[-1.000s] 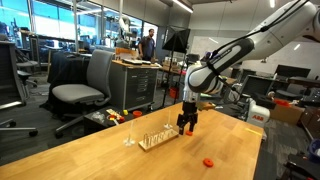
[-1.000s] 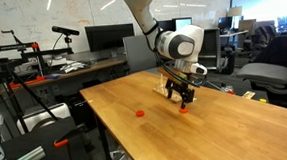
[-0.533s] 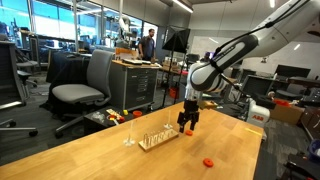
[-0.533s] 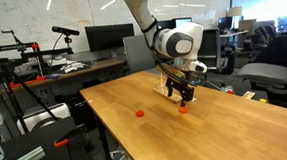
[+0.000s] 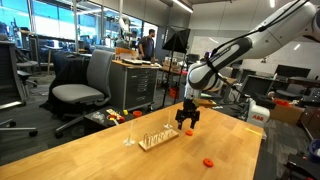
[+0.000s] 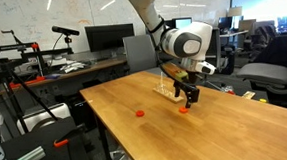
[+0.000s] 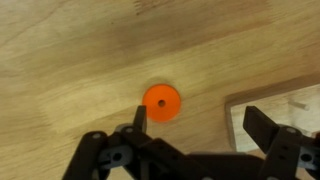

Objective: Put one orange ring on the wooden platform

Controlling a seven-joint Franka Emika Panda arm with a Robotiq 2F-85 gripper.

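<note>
One orange ring point(image 7: 160, 102) lies flat on the tabletop just under my gripper point(image 7: 200, 125), close to the left finger and inside the gap between the fingers. It also shows in an exterior view point(image 6: 184, 111). The gripper is open and empty, hovering low over the table point(image 5: 187, 120) point(image 6: 188, 95). The wooden platform point(image 5: 160, 138) with thin upright pegs sits right beside the gripper; its corner shows in the wrist view point(image 7: 280, 105). The other orange ring point(image 5: 208, 161) point(image 6: 140, 114) lies apart on the table.
The large wooden tabletop point(image 5: 100, 155) has its edges close by in both exterior views. An office chair point(image 5: 85, 85), a cart point(image 5: 135, 80) and desks with monitors point(image 6: 106, 37) stand around it. A person point(image 5: 148, 42) stands far back.
The gripper has shifted slightly sideways over the near ring and stays open. The rings and the platform have not moved.
</note>
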